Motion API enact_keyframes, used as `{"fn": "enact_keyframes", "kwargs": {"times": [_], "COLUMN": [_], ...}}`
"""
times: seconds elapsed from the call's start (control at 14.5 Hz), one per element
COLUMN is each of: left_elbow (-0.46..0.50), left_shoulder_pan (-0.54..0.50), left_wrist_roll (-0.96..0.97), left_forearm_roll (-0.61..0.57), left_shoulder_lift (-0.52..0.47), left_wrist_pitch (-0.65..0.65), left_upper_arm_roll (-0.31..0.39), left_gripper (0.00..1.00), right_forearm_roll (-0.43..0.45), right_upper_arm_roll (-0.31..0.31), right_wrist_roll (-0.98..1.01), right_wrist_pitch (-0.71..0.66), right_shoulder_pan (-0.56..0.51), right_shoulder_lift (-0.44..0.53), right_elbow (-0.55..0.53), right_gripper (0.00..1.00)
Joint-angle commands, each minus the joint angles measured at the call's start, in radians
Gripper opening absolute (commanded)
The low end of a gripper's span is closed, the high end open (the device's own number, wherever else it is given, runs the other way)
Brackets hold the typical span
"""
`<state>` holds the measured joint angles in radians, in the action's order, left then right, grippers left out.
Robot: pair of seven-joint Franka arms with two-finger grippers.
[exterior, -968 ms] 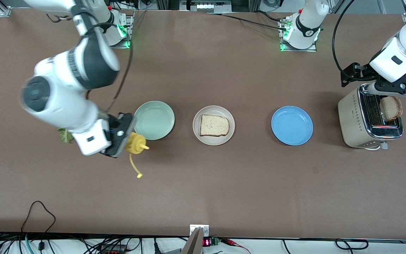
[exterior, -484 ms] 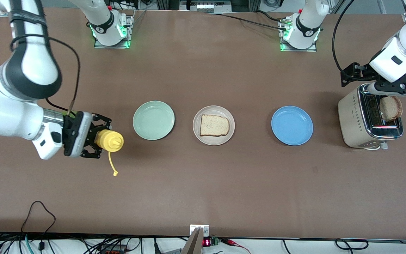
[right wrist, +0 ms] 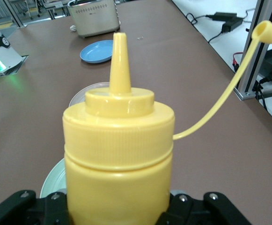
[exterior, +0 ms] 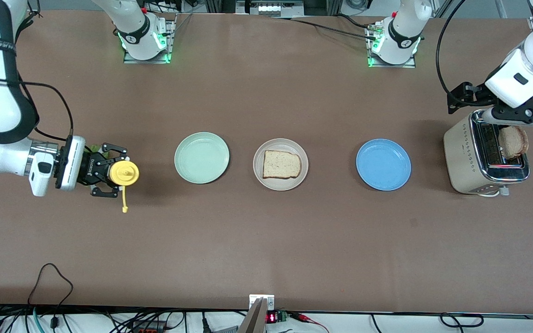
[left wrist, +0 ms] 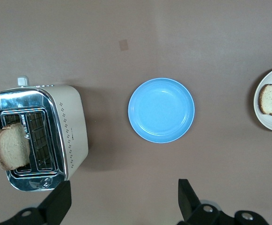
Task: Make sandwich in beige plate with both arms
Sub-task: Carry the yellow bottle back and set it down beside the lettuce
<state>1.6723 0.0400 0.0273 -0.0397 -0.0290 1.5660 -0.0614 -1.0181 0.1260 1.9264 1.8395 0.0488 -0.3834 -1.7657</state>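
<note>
The beige plate (exterior: 259, 175) lies mid-table with one bread slice (exterior: 281, 164) on it. A second bread slice (exterior: 514, 140) sticks out of the toaster (exterior: 467, 157) slot, also seen as the slice (left wrist: 10, 146). My left gripper (left wrist: 121, 205) hangs open over the table beside the toaster, nothing between its fingers. My right gripper (exterior: 113, 172) is shut on a yellow squeeze bottle (exterior: 124, 172) over the table at the right arm's end; the bottle (right wrist: 119, 150) fills the right wrist view, its cap (right wrist: 266, 32) dangling on a tether. A scrap of green leaf (exterior: 93, 149) shows by that gripper.
A mint-green plate (exterior: 201, 157) lies between the bottle and the beige plate. A blue plate (exterior: 383, 164) lies between the beige plate and the toaster. Cables run along the table edge nearest the camera.
My right arm has swung the yellow bottle away from the mint-green plate toward its own end of the table, turning the nozzle up. The left arm has not moved.
</note>
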Motion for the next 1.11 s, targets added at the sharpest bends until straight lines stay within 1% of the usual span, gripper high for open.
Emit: {"fn": "enact_keyframes", "kwargs": {"times": [0.0, 0.14, 0.35, 0.55, 0.69, 1.04], "left_elbow": [0.001, 0.001, 0.001, 0.001, 0.001, 0.001], "left_shoulder_pan": [0.0, 0.0, -0.002, -0.008, -0.011, -0.009], "left_wrist_roll": [-0.009, -0.009, -0.01, -0.016, -0.02, -0.018], "left_forearm_roll": [-0.016, -0.016, -0.016, -0.016, -0.016, -0.016], "left_shoulder_lift": [-0.006, -0.006, -0.006, -0.006, -0.006, -0.006], "left_wrist_pitch": [-0.009, -0.009, -0.006, -0.006, -0.007, -0.007], "left_upper_arm_roll": [-0.001, -0.001, -0.001, 0.0, 0.0, 0.0], "left_gripper": [1.0, 1.0, 1.0, 1.0, 1.0, 1.0], "right_forearm_roll": [-0.115, -0.169, -0.24, -0.283, -0.289, -0.324], "right_upper_arm_roll": [-0.019, -0.019, -0.02, -0.019, -0.02, -0.019], "right_wrist_roll": [0.207, 0.334, 0.518, 0.635, 0.695, 0.81], "right_wrist_pitch": [-0.04, -0.059, -0.078, -0.153, -0.189, -0.255], "right_shoulder_pan": [-0.061, -0.084, -0.113, -0.158, -0.185, -0.216], "right_shoulder_lift": [0.046, 0.035, -0.011, -0.101, -0.155, -0.245], "right_elbow": [-0.135, -0.194, -0.264, -0.273, -0.273, -0.271], "right_gripper": [0.4, 0.4, 0.4, 0.4, 0.4, 0.4]}}
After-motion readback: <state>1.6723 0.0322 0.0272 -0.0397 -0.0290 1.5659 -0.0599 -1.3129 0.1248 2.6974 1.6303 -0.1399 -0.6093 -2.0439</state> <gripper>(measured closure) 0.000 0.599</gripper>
